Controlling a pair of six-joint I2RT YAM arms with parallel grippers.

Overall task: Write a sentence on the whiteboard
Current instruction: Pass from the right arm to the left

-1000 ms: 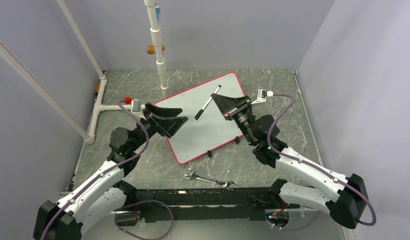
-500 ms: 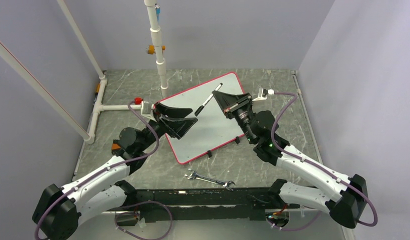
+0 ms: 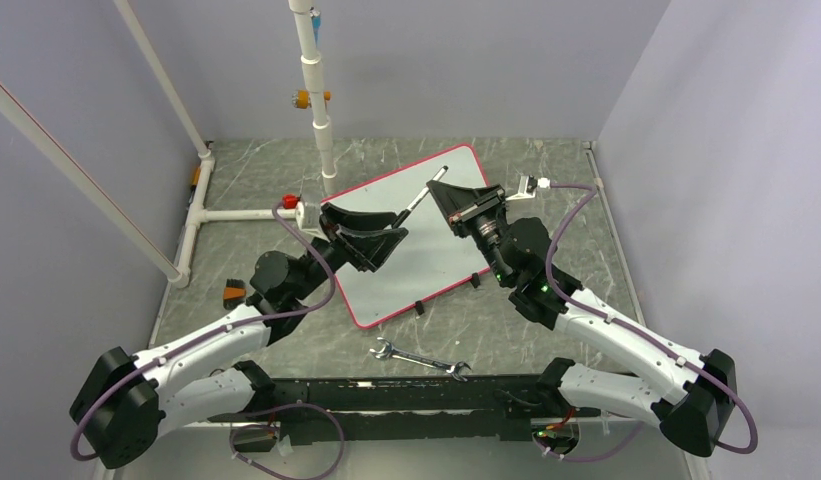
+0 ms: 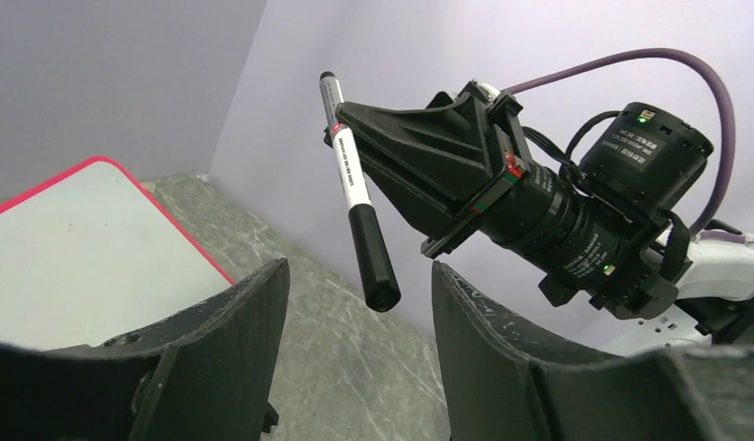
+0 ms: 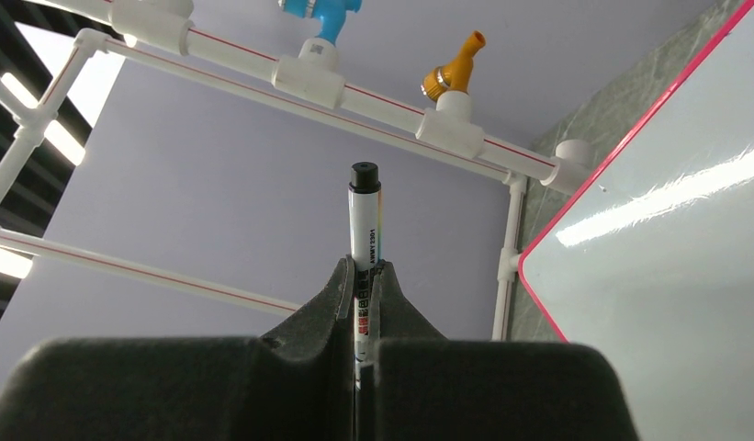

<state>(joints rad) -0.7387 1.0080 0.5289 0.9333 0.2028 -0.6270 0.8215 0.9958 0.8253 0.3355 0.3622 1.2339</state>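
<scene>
Left gripper (image 4: 359, 273): jaws spread, one finger on either side of the marker's (image 4: 354, 193) thick black end, touching neither side. That end looks like the cap (image 4: 374, 262).

Right gripper (image 3: 438, 186): jaws pressed together on the marker barrel near its other end. It holds the marker up in the air, tilted over the far part of the whiteboard (image 3: 426, 265).

Step in hand, as I read it, is handing the marker over to the left gripper.
- Keep the cap centred between the left fingers before closing. It sits about midway in the wrist view.
- Pull away only once the right jaws have opened. A sideways pull before that would likely twist the marker in the right pinch, which is narrow and near the end.
- Right arm should hold still until the left grips the marker, then let go.

Whiteboard lies flat on the table between the arms and looks blank, so the sentence isn't started. A wrench (image 3: 421, 358) lies near the arm bases, well clear.
</scene>
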